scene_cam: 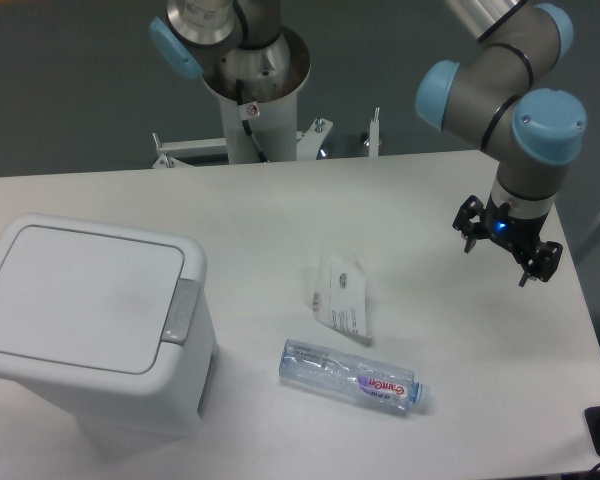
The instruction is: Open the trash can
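The trash can (90, 320) is a large white boxy bin at the left front of the table. Its flat white lid (80, 297) lies shut, with a grey push-button latch (183, 311) on its right edge. My gripper (507, 252) hangs above the right side of the table, far to the right of the bin. Its two dark fingers (469, 222) stand apart with nothing between them.
A clear plastic water bottle (352, 373) lies on its side at the front middle. A flat white packet (342, 298) lies just behind it. The arm's base column (252, 100) stands behind the table's far edge. The table's right edge (592, 330) is near the gripper.
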{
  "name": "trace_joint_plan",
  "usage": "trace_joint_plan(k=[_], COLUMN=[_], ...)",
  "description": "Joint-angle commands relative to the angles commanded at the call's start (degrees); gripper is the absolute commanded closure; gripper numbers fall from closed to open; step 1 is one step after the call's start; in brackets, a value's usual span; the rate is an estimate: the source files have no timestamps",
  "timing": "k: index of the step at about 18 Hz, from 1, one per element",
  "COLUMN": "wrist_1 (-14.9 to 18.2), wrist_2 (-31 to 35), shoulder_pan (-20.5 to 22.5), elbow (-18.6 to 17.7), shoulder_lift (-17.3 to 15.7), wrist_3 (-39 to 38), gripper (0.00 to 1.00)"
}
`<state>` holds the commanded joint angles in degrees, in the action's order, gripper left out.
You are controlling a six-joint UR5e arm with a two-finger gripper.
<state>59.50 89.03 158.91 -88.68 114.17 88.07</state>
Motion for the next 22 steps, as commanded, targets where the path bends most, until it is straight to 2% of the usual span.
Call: trace_joint_plan(k=[7,12,15,19,22], wrist_1=[0.0,-1.9,-1.8,-0.9,-0.6], wrist_2=[-0.4,-2.5,-3.5,-11.2,-13.5], shoulder_pan=[0.5,1.3,1.0,0.5,-3.2], elbow=[-0.8,-2.5,-2.5,-1.7,0.3], shoulder_lift=[-0.3,-1.0,-1.4,-3.2,-3.7], wrist_3=[0.4,-1.2,-7.1,-16.1,-26.8], gripper=[0.0,0.0,0.0,0.0,0.0])
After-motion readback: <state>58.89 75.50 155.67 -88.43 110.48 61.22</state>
